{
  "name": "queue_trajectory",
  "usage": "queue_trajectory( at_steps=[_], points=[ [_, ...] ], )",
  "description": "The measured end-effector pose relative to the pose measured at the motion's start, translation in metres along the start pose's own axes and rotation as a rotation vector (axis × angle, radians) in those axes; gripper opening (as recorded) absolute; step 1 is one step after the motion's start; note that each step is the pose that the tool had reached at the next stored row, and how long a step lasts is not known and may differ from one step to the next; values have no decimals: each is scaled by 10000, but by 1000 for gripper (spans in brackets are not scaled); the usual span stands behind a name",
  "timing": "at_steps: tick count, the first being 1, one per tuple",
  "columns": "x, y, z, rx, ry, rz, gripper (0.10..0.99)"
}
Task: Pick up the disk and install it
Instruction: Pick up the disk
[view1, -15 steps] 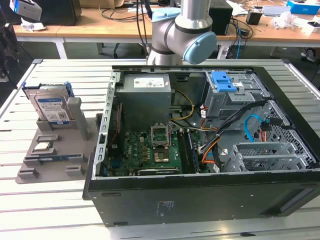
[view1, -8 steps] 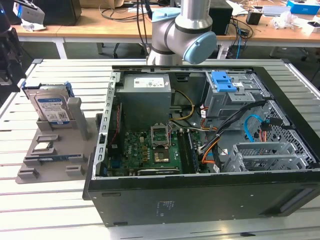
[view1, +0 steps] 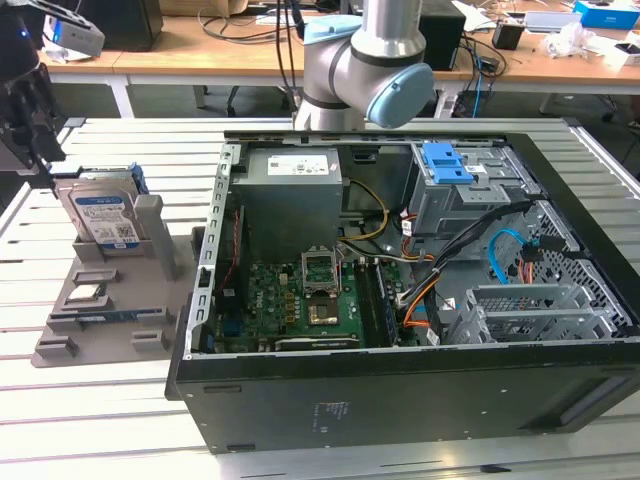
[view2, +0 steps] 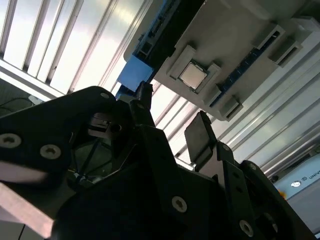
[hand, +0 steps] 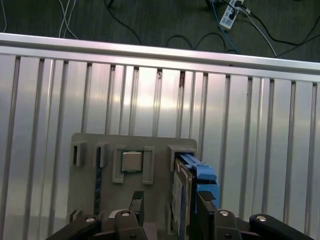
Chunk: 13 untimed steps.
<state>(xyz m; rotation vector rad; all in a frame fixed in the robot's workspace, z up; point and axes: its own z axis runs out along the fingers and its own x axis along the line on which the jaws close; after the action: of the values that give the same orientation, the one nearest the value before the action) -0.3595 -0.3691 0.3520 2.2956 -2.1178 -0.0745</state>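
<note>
We begin at the exterior view's left, where the pincer (hand: 170, 207) hangs just above a grey fixture (view1: 100, 320) on the slatted worktop (view1: 110, 440). In the first wrist view its two fingers (hand: 136, 204) stand well apart with nothing between them, so we judge it open and empty. The disk (view1: 100, 215) has not been lifted. It stands on edge in a slot at the fixture's end, label face outward and blue bracket along its rim. We think it is kept upright so that its top edge is free and the fingers can come down on either side of its flat faces.

One finger sits close above the bracket, yet we see no contact. Beside the disk, a small square chip (hand: 131, 161) lies flat in its own pocket of the fixture, kept apart from the disk.

Moving rightwards, the open computer case (view1: 400, 400) lies on its side, presumably so that its bays can be reached from above. At its far right corner sits a metal cage with a blue latch (view1: 450, 165). Behind the case rises the arm (view1: 365, 60).
</note>
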Motion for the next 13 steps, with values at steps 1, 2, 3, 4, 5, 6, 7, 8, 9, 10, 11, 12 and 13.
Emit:
queue_trajectory(
  at_steps=[1, 2, 3, 4, 5, 6, 7, 8, 9, 10, 11, 12, 13],
  points=[
    [-25, -30, 11, 1, -1, 3, 541],
    [-52, -55, 23, 2, -1, 11, 541],
    [-83, -74, 38, 0, -1, 27, 541],
    [-111, -84, 54, 3, -3, 49, 541],
    [-124, -90, 64, 3, -4, 67, 541],
    [-137, -95, 73, 3, -4, 86, 541],
    [-148, -100, 84, 3, -5, 109, 541],
    [-160, -105, 96, 3, -6, 139, 541],
    [-179, -114, 121, 7, -10, 199, 541],
    [-198, -122, 148, 8, -13, 263, 541],
    [-216, -129, 169, 8, -15, 318, 541],
    [-236, -136, 186, 9, -16, 357, 541],
    [-253, -144, 208, 10, -18, 379, 541]
  ],
)
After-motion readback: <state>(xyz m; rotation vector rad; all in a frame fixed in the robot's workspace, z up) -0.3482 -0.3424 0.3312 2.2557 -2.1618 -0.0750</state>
